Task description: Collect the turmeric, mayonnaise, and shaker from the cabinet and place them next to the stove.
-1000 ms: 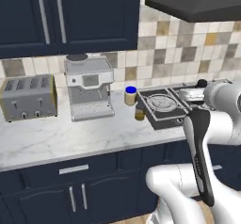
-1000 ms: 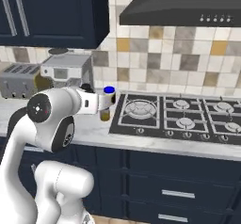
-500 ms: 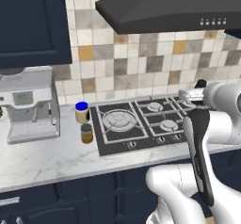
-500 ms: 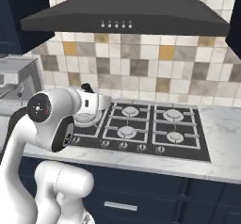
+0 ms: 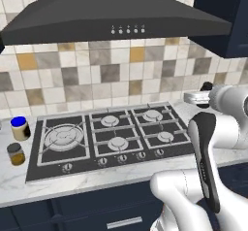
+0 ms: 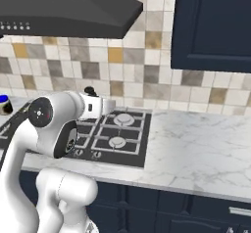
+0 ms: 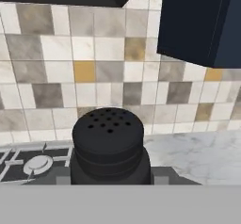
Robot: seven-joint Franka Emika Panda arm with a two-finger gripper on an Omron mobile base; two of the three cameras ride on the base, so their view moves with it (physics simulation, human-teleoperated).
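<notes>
- The gripper [image 7: 110, 183] pinches the black shaker [image 7: 109, 145], held up just to the right of the stove.
- The mayonnaise [image 5: 20, 128] and turmeric [image 5: 16, 153] stand on the counter [image 6: 196, 151], left of the stove.

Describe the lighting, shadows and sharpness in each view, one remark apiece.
Left base view: flat, even rendered light; the hood is dark but shadows the tiles little, and the stove is glare-free. Right base view: soft light, faint shading on the marble counter, nothing blurred. Hand view: the shaker looms large and slightly soft; the tiles behind stay sharp.
</notes>
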